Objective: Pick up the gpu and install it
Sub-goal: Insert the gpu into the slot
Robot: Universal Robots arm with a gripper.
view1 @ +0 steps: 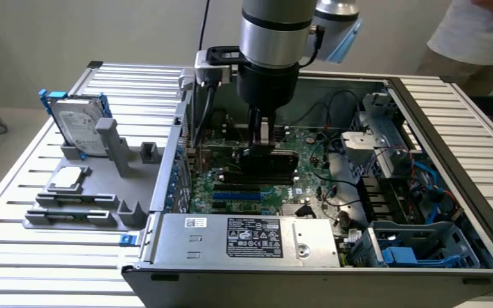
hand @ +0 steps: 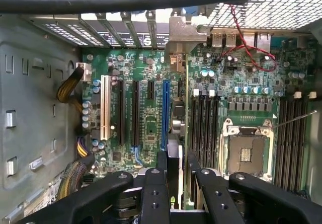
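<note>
The gpu point(view1: 269, 165) stands on edge inside the open computer case, low over the green motherboard point(view1: 229, 192). My gripper point(view1: 262, 142) comes straight down from above and is shut on the card's upper edge. In the wrist view the gpu point(hand: 176, 116) shows edge-on between my two black fingers point(hand: 161, 166). Its silver end bracket point(hand: 186, 30) sits at the case's rear slot openings. The card runs along the motherboard point(hand: 146, 113) close beside the long blue slot point(hand: 165, 110). The gripper point(hand: 176, 159) hides part of the card's upper edge.
A grey holder point(view1: 84, 192) with a blue-framed hard drive point(view1: 79, 122) stands outside the case on the exterior view's left. The power supply point(view1: 246, 239) lies at the case's front and a drive cage point(view1: 418, 247) at the right. A person point(view1: 477, 32) stands at the back right.
</note>
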